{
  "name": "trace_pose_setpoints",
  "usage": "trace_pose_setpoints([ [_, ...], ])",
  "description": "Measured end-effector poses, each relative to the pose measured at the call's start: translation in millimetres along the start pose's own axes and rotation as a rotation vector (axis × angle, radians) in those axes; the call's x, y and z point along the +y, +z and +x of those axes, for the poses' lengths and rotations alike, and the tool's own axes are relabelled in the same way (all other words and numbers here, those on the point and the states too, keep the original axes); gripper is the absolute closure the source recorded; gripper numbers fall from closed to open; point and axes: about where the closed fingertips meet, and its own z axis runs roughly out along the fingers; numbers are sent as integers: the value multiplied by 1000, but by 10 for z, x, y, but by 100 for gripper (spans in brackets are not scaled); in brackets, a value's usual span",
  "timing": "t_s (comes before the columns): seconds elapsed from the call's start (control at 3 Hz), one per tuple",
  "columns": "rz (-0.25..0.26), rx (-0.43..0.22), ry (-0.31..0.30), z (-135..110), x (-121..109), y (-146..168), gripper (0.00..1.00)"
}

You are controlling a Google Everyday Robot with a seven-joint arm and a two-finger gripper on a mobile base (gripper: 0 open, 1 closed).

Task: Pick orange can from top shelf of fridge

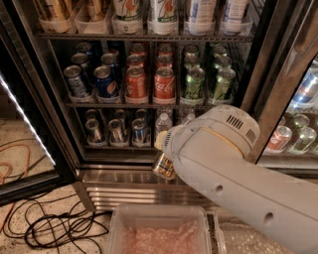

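Observation:
The fridge (278, 99) stands open with dark racks of drinks. Its top shelf (144, 36) carries clear cup trays with two golden-orange cans (52, 10) at the left and tall white cans (128, 10) beside them. My gripper (163, 158) is low, in front of the steel base grille, mostly hidden behind my white arm (223, 168). A golden-orange can with dark streaks, the orange can (164, 166), hangs tilted at the gripper, off any shelf, held in mid-air.
The middle rack holds short soda cans (164, 84): blue, red-orange and green. The lowest rack holds silver cans (115, 131) and bottles. The open glass door (25, 124) is at the left. Cables (54, 225) lie on the floor. A clear bin (159, 233) sits below.

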Motion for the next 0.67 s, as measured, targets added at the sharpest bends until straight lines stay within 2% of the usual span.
trace_pose_setpoints([
  [0.33,-59,120,28,254,318,-16,100],
  [0.67,-66,133,32,293,349,-41,100],
])
